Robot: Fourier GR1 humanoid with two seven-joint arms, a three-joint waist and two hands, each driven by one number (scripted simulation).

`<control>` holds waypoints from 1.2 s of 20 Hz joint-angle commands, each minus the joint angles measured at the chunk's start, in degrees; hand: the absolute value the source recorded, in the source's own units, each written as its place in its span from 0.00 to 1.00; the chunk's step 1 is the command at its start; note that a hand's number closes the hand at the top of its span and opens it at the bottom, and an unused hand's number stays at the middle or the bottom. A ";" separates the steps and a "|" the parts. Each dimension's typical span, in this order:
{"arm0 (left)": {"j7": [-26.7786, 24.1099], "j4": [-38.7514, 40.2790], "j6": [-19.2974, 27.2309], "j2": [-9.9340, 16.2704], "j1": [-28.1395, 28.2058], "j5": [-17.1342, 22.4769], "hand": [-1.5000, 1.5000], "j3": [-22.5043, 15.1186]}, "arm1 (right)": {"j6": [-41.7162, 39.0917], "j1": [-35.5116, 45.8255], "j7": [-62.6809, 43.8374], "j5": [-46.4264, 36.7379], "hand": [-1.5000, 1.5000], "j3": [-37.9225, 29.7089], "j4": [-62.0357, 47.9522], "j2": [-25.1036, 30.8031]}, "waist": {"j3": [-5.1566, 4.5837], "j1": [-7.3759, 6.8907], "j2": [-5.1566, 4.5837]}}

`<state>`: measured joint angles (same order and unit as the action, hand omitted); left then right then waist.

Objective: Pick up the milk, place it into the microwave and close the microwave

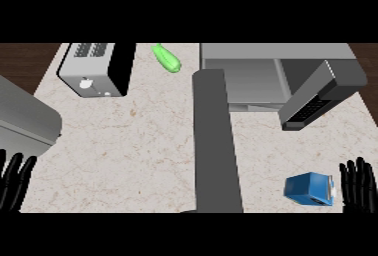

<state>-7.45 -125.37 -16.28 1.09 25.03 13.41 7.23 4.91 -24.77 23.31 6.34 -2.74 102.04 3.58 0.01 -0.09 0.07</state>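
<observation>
The milk (310, 188), a small blue carton, sits on the pale marbled counter (133, 145) down at the near right corner. The right hand (359, 186) stands just beside it, on its right side, with the fingers straight and pointing up, holding nothing. The carton's right edge comes very close to those fingers; whether they touch I cannot tell, but nothing is curled round it.

Over at the near left edge the left hand (15, 181) is also up with its fingers straight and spread, holding nothing, well apart from the carton.

At the far right of the counter stands the microwave (255, 75), grey, with its cavity showing and its door (319, 95) swung out toward the near side, the dark panel angled down to the left. The milk lies well apart from it, to the right of the open door.

The door, a dark grey upright bar (215, 145), runs up the middle. At the far left stands a toaster (94, 69), and between it and the microwave lies a green vegetable (167, 58). A grey rounded shape (26, 117) fills the left edge.
</observation>
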 commanded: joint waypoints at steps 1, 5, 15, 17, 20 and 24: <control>1.72 -1.61 -1.53 0.89 0.55 3.77 0.00 2.68 | -3.75 0.85 4.53 1.77 0.00 -3.40 -5.23 1.82 | 0.00 -0.01 0.00; -0.32 2.33 -3.25 1.08 -0.77 3.80 0.00 4.23 | -4.32 3.25 7.42 -0.96 0.00 -2.42 -9.66 1.32 | -0.01 -0.03 -0.03; 6.96 -4.07 1.24 -0.39 -2.79 1.76 0.00 0.30 | -2.03 8.69 15.19 -4.15 0.00 -4.74 -22.26 -0.28 | 0.01 0.09 -0.07; -1.42 -1.00 -2.13 -1.06 2.69 0.18 0.00 0.23 | -1.37 12.74 12.57 -1.71 0.00 -8.93 -25.29 1.83 | -0.01 -0.23 -0.03; 0.37 2.98 -2.61 1.04 -2.10 4.05 0.00 5.60 | -0.82 9.39 16.16 -3.41 0.00 -9.65 -28.36 2.34 | -0.01 0.09 -0.08; 1.33 1.18 -2.64 -0.11 -1.65 0.91 0.00 2.52 | 4.17 17.45 18.78 -5.11 0.00 -12.76 -38.81 2.79 | 0.02 -0.12 -0.12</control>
<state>-6.66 -126.38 -19.12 0.99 26.22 16.10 10.30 6.63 -12.19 39.05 2.13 -12.90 71.52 5.61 0.02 -0.26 0.01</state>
